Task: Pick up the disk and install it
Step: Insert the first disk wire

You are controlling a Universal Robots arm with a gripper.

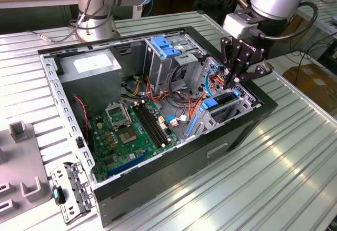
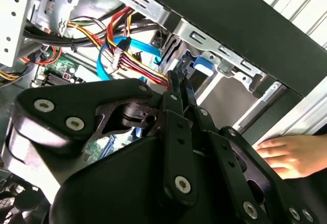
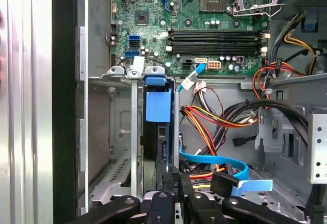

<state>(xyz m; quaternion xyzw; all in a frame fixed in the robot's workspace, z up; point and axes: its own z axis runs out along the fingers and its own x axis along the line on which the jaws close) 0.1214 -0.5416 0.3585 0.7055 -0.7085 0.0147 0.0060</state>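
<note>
The disk [image 1: 222, 100] stands on edge in the drive bay at the end of the open computer case [image 1: 174, 173] on the exterior view's right. Its blue rail [image 3: 158, 106] and dark body [image 3: 150, 147] sit between the bay's metal walls. My gripper [image 1: 231, 81] hangs just above the bay. In both wrist views its two dark fingers are nearly shut, most likely with something thin between them, and the tips [image 2: 180, 81] rest at the disk's blue end [image 2: 196, 66]. I cannot tell whether they press on it.
A person's hand [image 2: 286, 152] rests on the table just outside the case wall. Red, yellow and blue cables [image 3: 214, 152] crowd the space beside the bay. A grey box with a white sticker [image 1: 89, 65], a light-blue latch [image 1: 166, 46] and the motherboard [image 1: 126, 131] lie further inside.
</note>
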